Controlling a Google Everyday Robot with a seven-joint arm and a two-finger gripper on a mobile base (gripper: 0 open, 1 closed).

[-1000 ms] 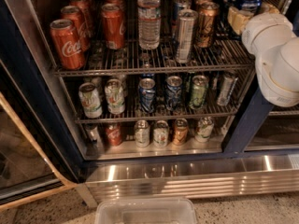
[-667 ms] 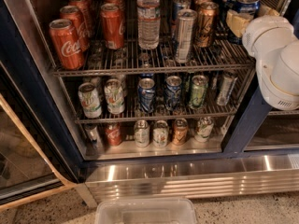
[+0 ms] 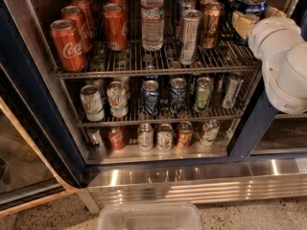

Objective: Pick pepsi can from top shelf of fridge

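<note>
The pepsi can [image 3: 254, 5], deep blue with a silver lid, stands at the far right of the top shelf [image 3: 144, 73] in the fridge [image 3: 249, 128]. My gripper [image 3: 243, 24] is right at the can. Its cream-coloured part covers the can's lower left side. The white arm [image 3: 283, 56] reaches in from the right and hides the shelf's right end. The can's base is hidden.
Red Coca-Cola cans [image 3: 69, 44] fill the shelf's left. A water bottle [image 3: 152, 16], a slim silver can [image 3: 189, 36] and a bronze can [image 3: 211, 25] stand in the middle. Lower racks hold several cans. A clear plastic bin [image 3: 149, 217] sits on the floor below the steel base panel [image 3: 192, 181].
The arm and gripper have dropped very slightly at the pepsi can. The can has moved slightly with them. Nothing else has moved.
</note>
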